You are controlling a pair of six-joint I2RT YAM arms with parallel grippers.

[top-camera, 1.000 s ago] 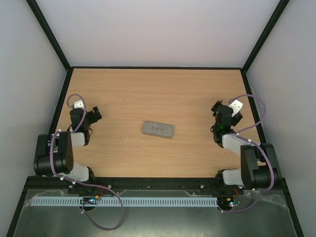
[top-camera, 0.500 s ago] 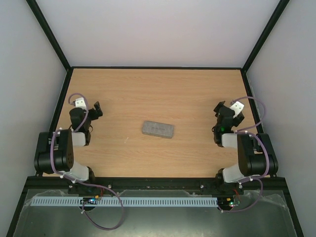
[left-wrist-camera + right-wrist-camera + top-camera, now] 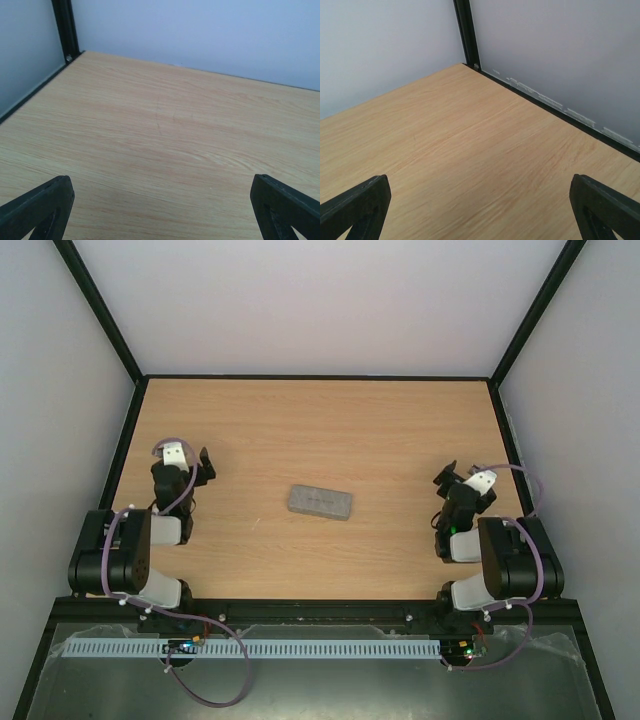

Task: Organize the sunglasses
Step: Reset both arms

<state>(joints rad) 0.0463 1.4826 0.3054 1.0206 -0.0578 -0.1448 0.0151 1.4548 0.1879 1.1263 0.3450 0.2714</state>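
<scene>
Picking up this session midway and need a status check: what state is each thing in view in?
grey case: shut, flat on the table between the arms, nothing touching it.
left claw: open, empty.
right claw: open, empty.
sunglasses: not visible in any view.

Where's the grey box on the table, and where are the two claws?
grey box (image 3: 320, 502), top view, middle of its top face.
left claw (image 3: 206, 466), top view, between its fingertips.
right claw (image 3: 446, 474), top view, between its fingertips.
</scene>
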